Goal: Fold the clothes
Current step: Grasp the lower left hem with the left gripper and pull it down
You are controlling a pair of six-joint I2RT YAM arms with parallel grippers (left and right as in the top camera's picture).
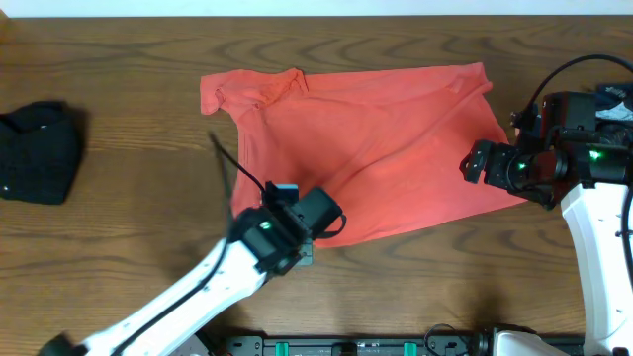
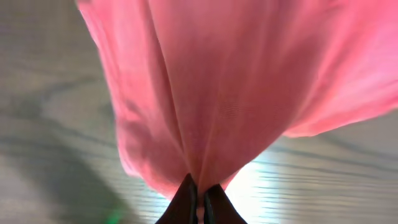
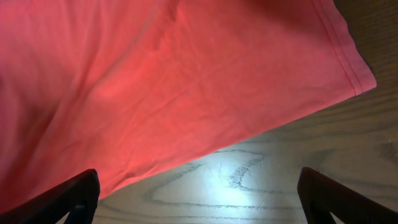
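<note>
Left wrist, T-shirt (image 2: 236, 93) pinched in left end effector (image 2: 199, 191)

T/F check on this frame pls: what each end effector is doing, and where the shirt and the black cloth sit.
1. The left end effector is shut on the T-shirt. True.
2. The right end effector grips the T-shirt's hem. False: it is open and holds nothing.
3. The black cloth lies on the T-shirt. False: it lies apart from it, near the table edge.
4. The T-shirt lies spread out, not folded. True.
</note>
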